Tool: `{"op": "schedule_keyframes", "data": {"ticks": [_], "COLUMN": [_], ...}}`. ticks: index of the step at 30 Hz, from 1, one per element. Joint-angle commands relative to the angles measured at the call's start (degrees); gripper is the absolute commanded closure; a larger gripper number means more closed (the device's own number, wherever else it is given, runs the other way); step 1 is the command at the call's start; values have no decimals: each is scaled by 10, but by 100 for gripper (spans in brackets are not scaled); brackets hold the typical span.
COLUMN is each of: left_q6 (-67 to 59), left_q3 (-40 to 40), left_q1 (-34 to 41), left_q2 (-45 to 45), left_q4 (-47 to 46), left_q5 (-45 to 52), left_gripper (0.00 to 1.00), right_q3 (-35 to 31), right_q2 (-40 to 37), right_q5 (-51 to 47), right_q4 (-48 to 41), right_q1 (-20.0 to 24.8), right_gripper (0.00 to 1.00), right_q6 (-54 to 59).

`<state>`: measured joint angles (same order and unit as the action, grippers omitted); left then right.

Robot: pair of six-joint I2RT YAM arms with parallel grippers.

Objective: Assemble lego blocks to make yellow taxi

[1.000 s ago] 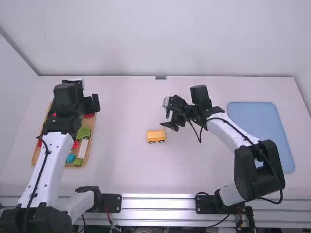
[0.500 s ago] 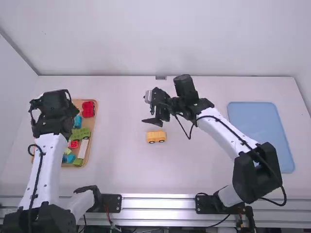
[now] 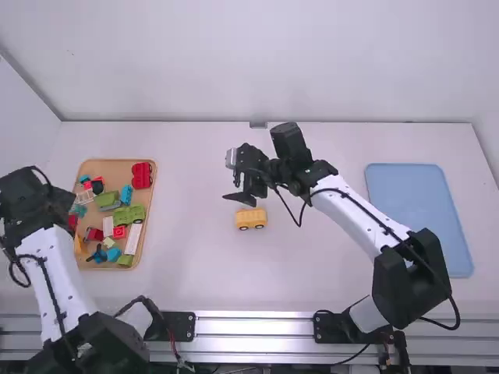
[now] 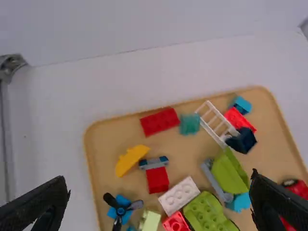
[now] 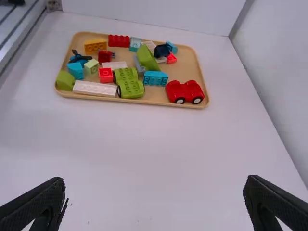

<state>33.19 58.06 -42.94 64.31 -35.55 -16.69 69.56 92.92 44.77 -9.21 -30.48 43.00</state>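
Note:
A yellow block car body on dark wheels stands on the table near the middle. My right gripper is just beyond it, open; in the right wrist view this gripper has nothing between its fingers. The left gripper is over the left edge of the block tray; in the left wrist view that gripper is open and empty above the tray. Among the tray's blocks lies a yellow piece, beside a small red block; the right wrist view has the yellow piece too.
The wooden tray at left holds many loose blocks, including a red car, a green vehicle base and a long white block. A blue tray lies at right.
The left arm has swung left and back toward its base, uncovering the tray. My right gripper has moved left to the far side of the yellow car body, which has stayed put.

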Motion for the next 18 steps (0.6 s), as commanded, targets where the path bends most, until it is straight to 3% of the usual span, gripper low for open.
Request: {"op": "schedule_keyframes", "data": {"ticks": [1, 12, 18], "left_q6": [23, -77, -228], "left_q3": [-5, 13, 54], "left_q1": [-32, -132, -139], "left_q2": [-13, 43, 170], "left_q4": [-2, 7, -65], "left_q5": [20, 126, 193], "left_gripper": [1, 1, 2], "right_q3": [17, 17, 17], "right_q2": [-3, -3, -3], "right_q5": [2, -3, -3], "right_q4": [-1, 2, 13], "right_q1": [0, 1, 1], "right_gripper": [1, 1, 2], "right_q6": [4, 14, 14]}}
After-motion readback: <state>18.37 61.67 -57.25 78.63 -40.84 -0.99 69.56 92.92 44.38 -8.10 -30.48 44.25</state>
